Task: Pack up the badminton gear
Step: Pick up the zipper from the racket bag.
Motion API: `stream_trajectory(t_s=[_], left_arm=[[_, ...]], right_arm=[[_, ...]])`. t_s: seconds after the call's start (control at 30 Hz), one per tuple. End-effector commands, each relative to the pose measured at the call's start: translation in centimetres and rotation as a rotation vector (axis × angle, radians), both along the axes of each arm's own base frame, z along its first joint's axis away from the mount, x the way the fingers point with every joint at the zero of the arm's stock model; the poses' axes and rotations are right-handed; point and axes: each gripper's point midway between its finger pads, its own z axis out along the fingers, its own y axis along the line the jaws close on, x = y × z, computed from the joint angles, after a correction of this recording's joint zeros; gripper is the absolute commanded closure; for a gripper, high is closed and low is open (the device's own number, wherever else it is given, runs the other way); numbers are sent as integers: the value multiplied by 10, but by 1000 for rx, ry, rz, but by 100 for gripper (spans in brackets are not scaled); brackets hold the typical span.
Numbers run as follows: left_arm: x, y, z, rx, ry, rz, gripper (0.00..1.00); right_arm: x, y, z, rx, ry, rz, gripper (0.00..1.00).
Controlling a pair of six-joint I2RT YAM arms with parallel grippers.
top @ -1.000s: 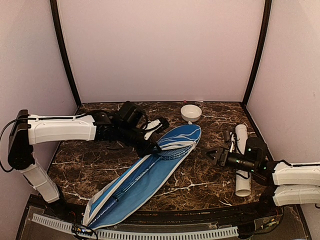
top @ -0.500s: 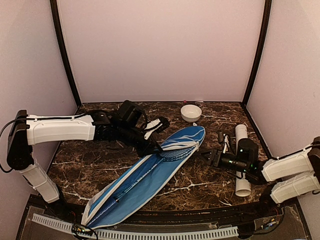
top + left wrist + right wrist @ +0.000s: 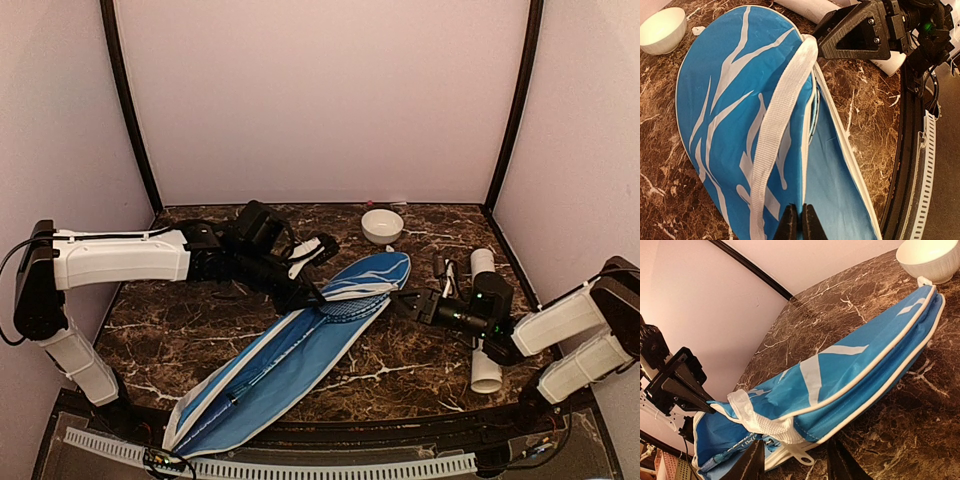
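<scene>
**Top view.** Cover [image 3: 290,355] lay diagonally on the table [image 3: 400,370], narrow end at the near left edge and wide end toward the bowl [image 3: 382,225]. Racket [image 3: 348,306] sat inside the cover, its head showing in the open mouth. Left gripper [image 3: 306,293] was at the cover's upper rim. Right gripper [image 3: 404,300] was just beside the cover's wide end. Tube [image 3: 487,370] lay on the table at the right, partly under the right arm and apart from the cover.

**Left wrist.** Left fingers were pressed together, pinching the cover's white-trimmed rim. White strap [image 3: 774,140] ran along the top flap toward the right gripper, which sat at the strap's far end. Whether they touched could not be told.

**Right wrist.** Right fingers [image 3: 754,465] stood spread, clamped on nothing. The strap's end and a small white tab [image 3: 801,458] lay between and just ahead of them. The left gripper was visible at the cover's far rim.
</scene>
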Motion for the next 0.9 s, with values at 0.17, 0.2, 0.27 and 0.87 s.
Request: stream_trajectory(t_s=[0.17,0.2,0.27,0.87], left_arm=[[-2,-2,36,-96,-50,-18,100],[-1,-2,35,-96,-49,-18,100],[-1,-2,35,-95,-47,-16,100],[-1,-2,33,-88,-45,-17,100]], right_arm=[[9,6,18,45,-51,31,67],[8,7,17,45,-45,37,69],[8,8,15,50,-37,42,72],[5,6,11,82,-15,43,80]])
